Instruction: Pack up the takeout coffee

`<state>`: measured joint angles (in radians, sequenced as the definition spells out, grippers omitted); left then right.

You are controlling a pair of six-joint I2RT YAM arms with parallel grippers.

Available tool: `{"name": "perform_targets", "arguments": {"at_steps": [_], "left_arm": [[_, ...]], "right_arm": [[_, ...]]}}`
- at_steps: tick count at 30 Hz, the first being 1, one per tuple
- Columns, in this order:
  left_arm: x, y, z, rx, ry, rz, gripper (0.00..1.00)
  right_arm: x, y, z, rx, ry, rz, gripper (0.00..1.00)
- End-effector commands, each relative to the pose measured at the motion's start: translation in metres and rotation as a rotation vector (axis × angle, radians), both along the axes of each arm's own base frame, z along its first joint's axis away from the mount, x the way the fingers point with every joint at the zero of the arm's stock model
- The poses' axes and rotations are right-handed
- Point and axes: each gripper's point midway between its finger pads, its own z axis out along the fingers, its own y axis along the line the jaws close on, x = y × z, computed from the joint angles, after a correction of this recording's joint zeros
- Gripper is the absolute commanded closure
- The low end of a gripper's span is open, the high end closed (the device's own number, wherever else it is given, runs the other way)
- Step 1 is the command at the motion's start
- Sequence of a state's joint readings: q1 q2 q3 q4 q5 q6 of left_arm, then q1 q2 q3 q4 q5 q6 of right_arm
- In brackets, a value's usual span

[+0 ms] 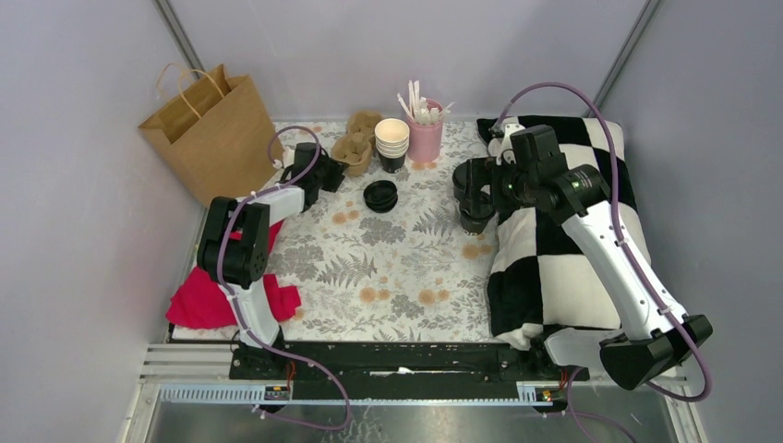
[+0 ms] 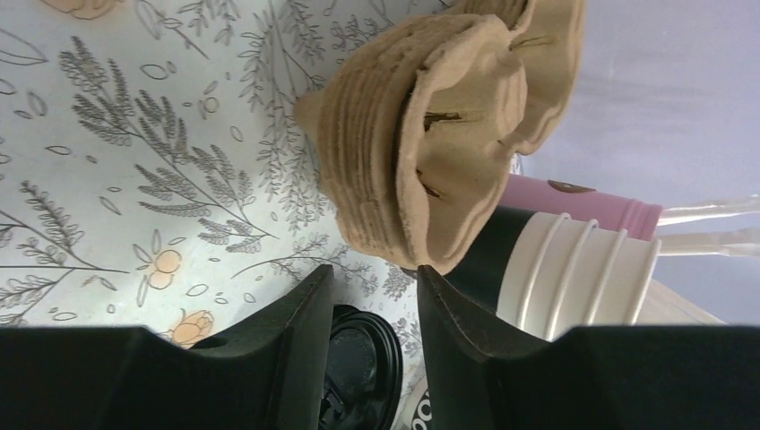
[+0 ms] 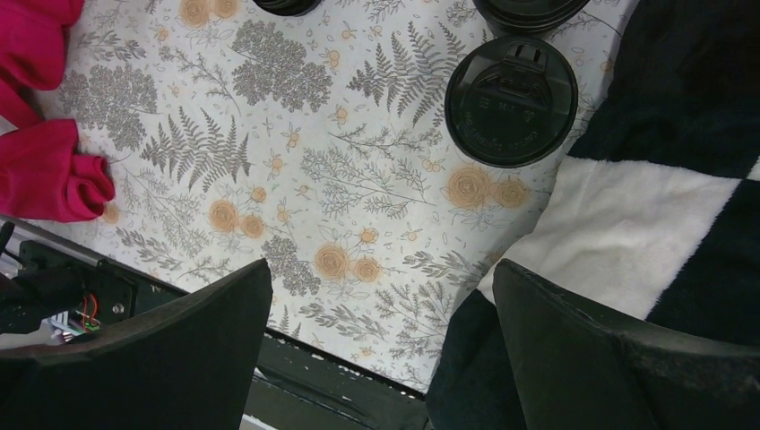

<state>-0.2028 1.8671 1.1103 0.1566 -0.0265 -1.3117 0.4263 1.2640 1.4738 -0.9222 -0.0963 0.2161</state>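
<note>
In the right wrist view's upper right, the black paper cup with round black plastic lid [image 3: 511,100] stands beside the black-and-white checkered cushion [image 3: 654,224]. The right gripper [image 3: 381,349] gapes wide, empty. The left gripper [image 2: 375,287], narrowly parted, sits at the lower edge of the stacked brown pulp cup carriers [image 2: 421,134].

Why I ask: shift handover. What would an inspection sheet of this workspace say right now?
Surface: floral tablecloth lying flat.
Job's things: takeout coffee, lid on, upright beside the checkered blanket; pulp carriers.
Clutter: loose lids, cup stack, pink cup of stirrers, red cloth.
Pincers: left pincer narrowly open at the carriers; right pincer wide open, empty, near the coffee.
Cables: purple cables looped along both arms.
Surroundings: paper bag standing rear left; grey walls.
</note>
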Motion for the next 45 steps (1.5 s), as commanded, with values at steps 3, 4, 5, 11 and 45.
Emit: {"name": "perform_targets", "arguments": {"at_steps": [3,4,5,11,45], "left_arm": [[0.03,-0.002,0.059,-0.06,-0.16,0.006,0.58],[0.031,-0.001,0.059,-0.065,-0.159,0.011,0.57],[0.031,-0.002,0.059,-0.081,-0.159,0.002,0.57],[0.037,0.002,0.045,-0.11,-0.13,0.012,0.6],[0.061,0.014,0.049,-0.117,-0.128,0.028,0.91]], "right_arm": [[0.015,-0.001,0.015,-0.022,-0.073,0.011,0.0],[0.015,-0.001,0.015,-0.026,-0.073,0.013,0.0],[0.017,-0.001,0.015,-0.032,-0.074,0.012,0.0],[0.023,-0.001,0.015,-0.055,-0.084,0.023,0.0],[0.03,-0.006,0.017,-0.089,-0.093,0.012,0.0]]}}
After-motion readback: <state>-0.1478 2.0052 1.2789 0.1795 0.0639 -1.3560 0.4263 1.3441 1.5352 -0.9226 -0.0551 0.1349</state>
